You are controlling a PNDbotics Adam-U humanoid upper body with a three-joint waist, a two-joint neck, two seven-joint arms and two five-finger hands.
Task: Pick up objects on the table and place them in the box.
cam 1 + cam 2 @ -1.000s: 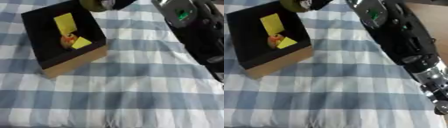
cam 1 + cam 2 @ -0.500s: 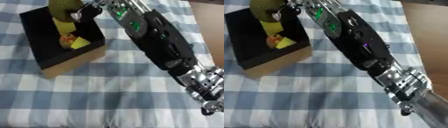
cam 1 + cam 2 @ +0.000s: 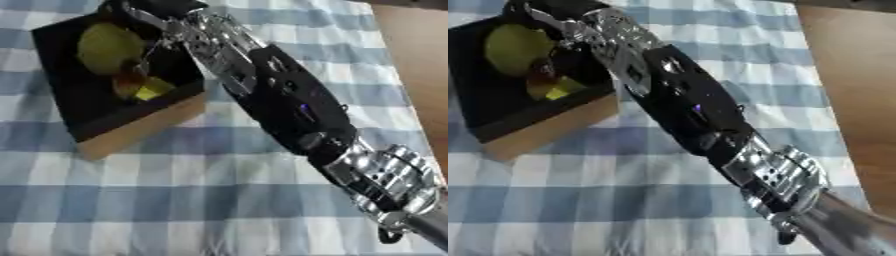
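An open box point(image 3: 140, 125) with a black inside and brown cardboard sides lies at the upper left on the checked cloth. My right arm point(image 3: 289, 100) reaches in from the lower right, and my right hand point(image 3: 150, 15) is over the box's far side. Its fingers point(image 3: 157, 44) are open beside a round yellow-green fruit point(image 3: 105, 47), which is low inside the box. Beside the fruit in the box are a small orange-red thing point(image 3: 129, 82) and a yellow piece point(image 3: 156, 90). The hand and arm hide the box's far right corner. My left hand shows in neither view.
A blue-and-white checked cloth point(image 3: 175, 200) covers the table. Bare brown table surface point(image 3: 850, 75) runs along the right edge.
My right arm has swung from the top right across to the box. The yellow-green fruit has left the hand and come down from the box's far edge into the box.
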